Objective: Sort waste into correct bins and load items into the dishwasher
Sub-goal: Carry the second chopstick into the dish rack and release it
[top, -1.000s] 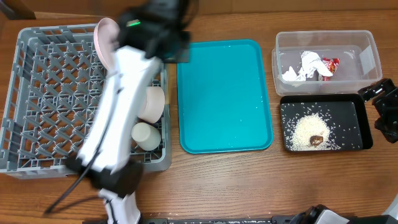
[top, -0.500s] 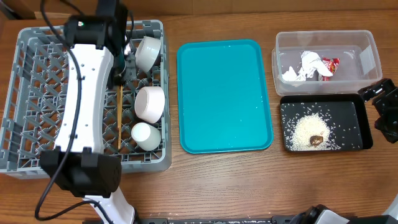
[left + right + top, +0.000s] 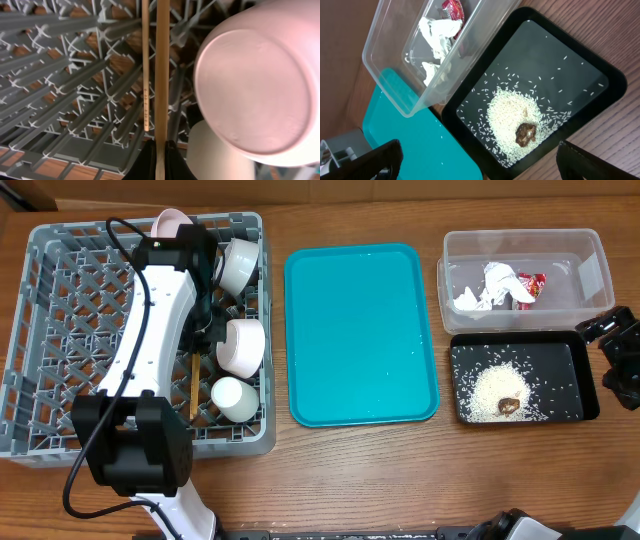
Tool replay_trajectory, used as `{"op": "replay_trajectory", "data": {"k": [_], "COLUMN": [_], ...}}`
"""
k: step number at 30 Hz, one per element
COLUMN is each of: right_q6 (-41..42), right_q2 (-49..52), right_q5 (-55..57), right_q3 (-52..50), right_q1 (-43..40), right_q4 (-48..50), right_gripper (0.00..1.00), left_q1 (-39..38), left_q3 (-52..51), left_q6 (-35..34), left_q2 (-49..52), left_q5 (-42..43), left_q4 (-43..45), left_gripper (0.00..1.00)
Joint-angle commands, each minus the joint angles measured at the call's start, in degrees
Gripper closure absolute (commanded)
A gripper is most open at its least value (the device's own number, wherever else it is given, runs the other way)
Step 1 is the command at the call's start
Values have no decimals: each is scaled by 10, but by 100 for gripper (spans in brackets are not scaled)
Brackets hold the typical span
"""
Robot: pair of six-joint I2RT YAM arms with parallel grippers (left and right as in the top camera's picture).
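From overhead, shows the grey dish rack (image 3: 40, 240) at nine o'clock, with the left arm (image 3: 160, 310) lying across it. Places a pale pink plate (image 3: 168, 225) on edge at the rack's twelve o'clock wall, the first bowl (image 3: 238, 265) at one, the second bowl (image 3: 241, 345) at three, a small cup (image 3: 235, 398) at four, and the chopsticks (image 3: 192, 390) just beside the cup at its nine. Puts the teal tray (image 3: 360, 330) at centre. Sets the clear tub (image 3: 520, 234) at two with crumpled paper (image 3: 480, 292) and a red-and-white wrapper (image 3: 531, 285), the black tray (image 3: 570, 360) at four with rice (image 3: 495, 390) and a brown lump (image 3: 509, 406), and the right gripper (image 3: 620, 358) at three.

From the left wrist, catches the left gripper (image 3: 159, 160) pinched tight on one of the chopsticks, with the other loose alongside over the lattice. Shows, at three o'clock, probably the second bowl, base outward.

From the right wrist, shows wide-apart fingers (image 3: 365, 162) holding nothing, with the black tray ahead.
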Motion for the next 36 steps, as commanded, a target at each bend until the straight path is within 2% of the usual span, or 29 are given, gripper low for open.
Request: {"op": "replay_trajectory", "data": {"k": [1, 9, 10, 12, 13, 15, 22, 27, 32, 35, 36], "right_q6": [2, 2, 2, 2, 2, 2, 2, 2, 2, 2, 2], "right_q2": [-8, -8, -8, -8, -8, -8, -8, -8, -8, -8, -8], "right_q5": [0, 0, 0, 0, 0, 0, 0, 0, 0, 0, 0], "right_q3": [13, 13, 13, 13, 13, 13, 13, 13, 13, 13, 13], "right_q1": [-2, -2, -2, -2, -2, -2, -2, -2, -2, -2, -2], "right_q4": [3, 3, 3, 3, 3, 3, 3, 3, 3, 3, 3], "right_gripper": [0, 0, 0, 0, 0, 0, 0, 0, 0, 0, 0], "left_q1": [18, 35, 35, 35, 35, 35, 34, 14, -37, -72, -83], "left_q3": [-19, -23, -23, -23, -23, -23, -19, 20, 73, 92, 91], "left_q6": [13, 50, 50, 49, 48, 46, 43, 43, 43, 42, 42], "left_q2": [-3, -3, -3, -3, -3, -3, -3, -15, -84, -150, -172], "left_q5": [2, 12, 11, 11, 12, 20, 87, 116, 116, 108, 101], "left_q4": [9, 23, 24, 27, 28, 31, 41, 14, -11, 7, 21], "left_gripper": [96, 94, 87, 64, 56, 49, 48, 46, 45, 45, 36]}}
